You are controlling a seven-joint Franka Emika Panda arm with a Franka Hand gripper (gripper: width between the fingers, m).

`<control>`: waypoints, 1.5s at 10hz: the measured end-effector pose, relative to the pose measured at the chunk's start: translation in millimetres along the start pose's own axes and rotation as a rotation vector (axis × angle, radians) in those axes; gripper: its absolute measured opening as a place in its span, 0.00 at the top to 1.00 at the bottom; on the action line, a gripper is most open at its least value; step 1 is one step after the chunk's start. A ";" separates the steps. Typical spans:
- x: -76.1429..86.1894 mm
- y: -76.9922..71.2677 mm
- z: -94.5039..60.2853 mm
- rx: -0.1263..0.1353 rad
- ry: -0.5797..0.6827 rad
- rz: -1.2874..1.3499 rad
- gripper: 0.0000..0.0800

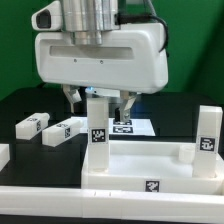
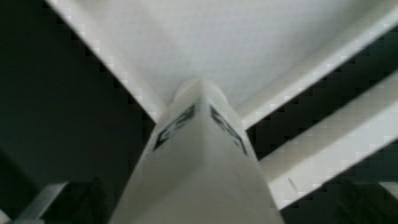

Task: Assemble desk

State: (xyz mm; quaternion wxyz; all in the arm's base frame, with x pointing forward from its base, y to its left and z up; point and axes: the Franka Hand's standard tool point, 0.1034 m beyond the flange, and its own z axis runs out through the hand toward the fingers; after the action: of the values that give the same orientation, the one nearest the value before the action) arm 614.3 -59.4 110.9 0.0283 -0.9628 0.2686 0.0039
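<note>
1. Position: top (image 1: 125,176) lies flat on the table (image 1: 40,155), rim upward. One leg (image 1: 97,140) stands upright at the top's corner toward the exterior view's left. A second leg (image 1: 207,138) stands at the corner toward the exterior view's right. Loose legs (image 1: 35,124) lie on the table beyond the top, toward the exterior view's left. The marker board (image 1: 133,127) lies behind the top.
2. Gripper (image 1: 98,103): directly above the first leg, fingers (image 1: 125,103) apart, one on each side of the leg's upper end. Neither is seen touching it, and nothing is held.
3. Handling, as judged: rigid plastic, light and smooth-faced, so liable to slip or twist in a weak pinch. The square section offers flat opposite faces. Take a leg across those, near its upper end and clear of the tag. The top looks too broad to pinch across, so only its rim offers a hold.
4. Not verifiable: whether either upright leg is fully seated, since the rim hides both joints. The gripper body is just above the first leg's upper end in the exterior view. The wrist view shows that leg (image 2: 196,150) foreshortened and blurred, with the fingertips barely in frame.
</note>
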 end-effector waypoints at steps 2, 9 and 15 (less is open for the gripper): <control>0.8 1.8 1.1 -0.004 0.010 -0.193 0.19; 3.0 4.4 0.5 -0.020 0.016 -0.597 0.36; 2.9 4.4 0.9 -0.015 0.016 -0.502 0.64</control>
State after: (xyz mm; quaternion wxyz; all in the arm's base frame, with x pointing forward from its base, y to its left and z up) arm 614.5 -64.6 109.7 0.0192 -0.9995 0.0213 -0.0091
